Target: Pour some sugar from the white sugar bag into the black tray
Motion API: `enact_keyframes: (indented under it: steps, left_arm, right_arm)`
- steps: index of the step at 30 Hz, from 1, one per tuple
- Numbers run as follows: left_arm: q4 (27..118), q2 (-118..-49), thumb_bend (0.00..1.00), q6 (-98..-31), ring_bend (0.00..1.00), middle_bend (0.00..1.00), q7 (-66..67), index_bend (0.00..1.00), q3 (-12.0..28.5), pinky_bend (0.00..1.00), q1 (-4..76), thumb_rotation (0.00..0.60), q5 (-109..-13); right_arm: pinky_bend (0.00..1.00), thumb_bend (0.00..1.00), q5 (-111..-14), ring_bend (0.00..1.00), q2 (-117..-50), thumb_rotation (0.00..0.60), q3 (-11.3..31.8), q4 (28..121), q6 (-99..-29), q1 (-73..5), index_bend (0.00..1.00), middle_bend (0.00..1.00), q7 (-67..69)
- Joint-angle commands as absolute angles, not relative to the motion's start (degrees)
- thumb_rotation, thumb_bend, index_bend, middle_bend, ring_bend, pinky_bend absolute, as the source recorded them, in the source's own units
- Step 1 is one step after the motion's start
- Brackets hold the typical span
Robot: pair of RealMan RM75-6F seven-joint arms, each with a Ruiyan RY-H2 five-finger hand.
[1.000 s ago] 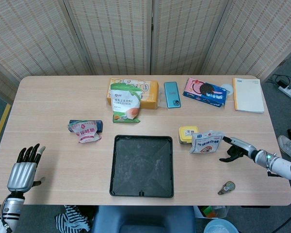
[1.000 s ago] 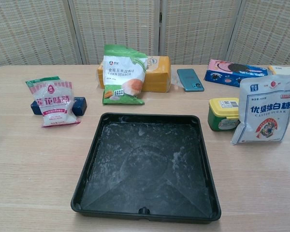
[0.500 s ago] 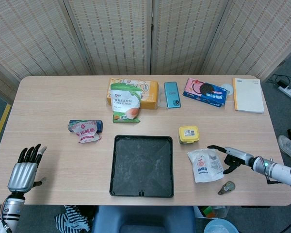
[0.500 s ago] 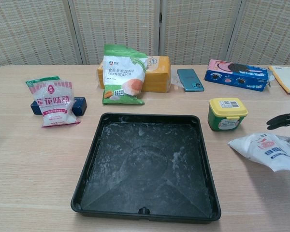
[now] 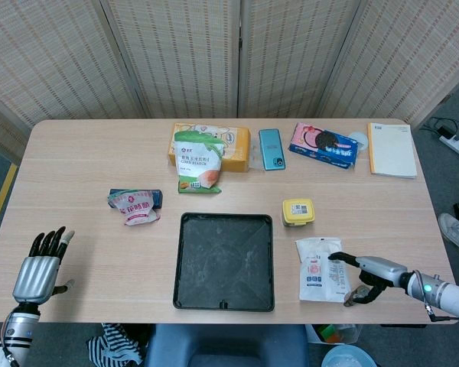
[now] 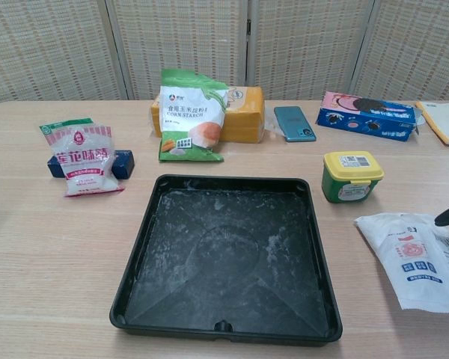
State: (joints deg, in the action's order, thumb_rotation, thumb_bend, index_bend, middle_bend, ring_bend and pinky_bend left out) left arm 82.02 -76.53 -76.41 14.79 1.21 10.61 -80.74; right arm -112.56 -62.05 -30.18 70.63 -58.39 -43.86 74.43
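Since a second ago the white sugar bag (image 5: 320,268) has gone from standing upright beside the yellow-lidded tub (image 5: 297,212) to lying flat on the table (image 5: 76,191), nearer the front edge, and the right hand (image 5: 365,277) has come down with it. That hand now sits at the bag's right edge with a finger stretched onto or over the bag, the rest curled loosely; it has no hold of the bag, and whether the fingertip touches cannot be told. In the chest view only a dark fingertip shows at the right border, just above the bag (image 6: 417,258). The black tray (image 5: 184,294) lies just left of the bag, dusted with white residue and apart from it. The left hand (image 5: 37,269) hovers over the table's front-left corner, fingers straight and spread, holding nothing. Further back lie a corn starch pouch (image 5: 197,164), a phone (image 5: 271,148) and a notebook (image 5: 391,149)
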Motion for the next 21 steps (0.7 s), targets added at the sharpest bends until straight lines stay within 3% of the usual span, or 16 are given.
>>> enact_keyframes:
  steps: [1, 11, 21]
  left_arm:
    - [82.0, -76.7, 0.17, -76.2, 0.01, 0.00, 15.0, 0.00, 1.1, 0.00, 10.7, 0.600, -80.8]
    - [81.5, -77.3, 0.17, -76.9, 0.01, 0.00, 15.9, 0.00, 1.3, 0.00, 10.5, 0.600, -80.8]
    - [78.3, -81.0, 0.17, -75.6, 0.01, 0.00, 20.7, 0.00, 2.3, 0.00, 11.1, 0.600, -78.0]
  right_arm:
    - [0.98, 0.28, -110.9, 0.87, -56.2, 0.600, -30.4, 78.6, -58.0, -43.9, 0.00, 0.00, 65.8]
    - [0.93, 0.28, -101.4, 0.78, -51.6, 0.600, -23.2, 86.3, -60.5, -37.0, 0.00, 0.00, 36.2]
    - [0.93, 0.28, -104.5, 0.77, -57.2, 0.600, -19.6, 76.3, -65.5, -33.1, 0.00, 0.00, 27.1]
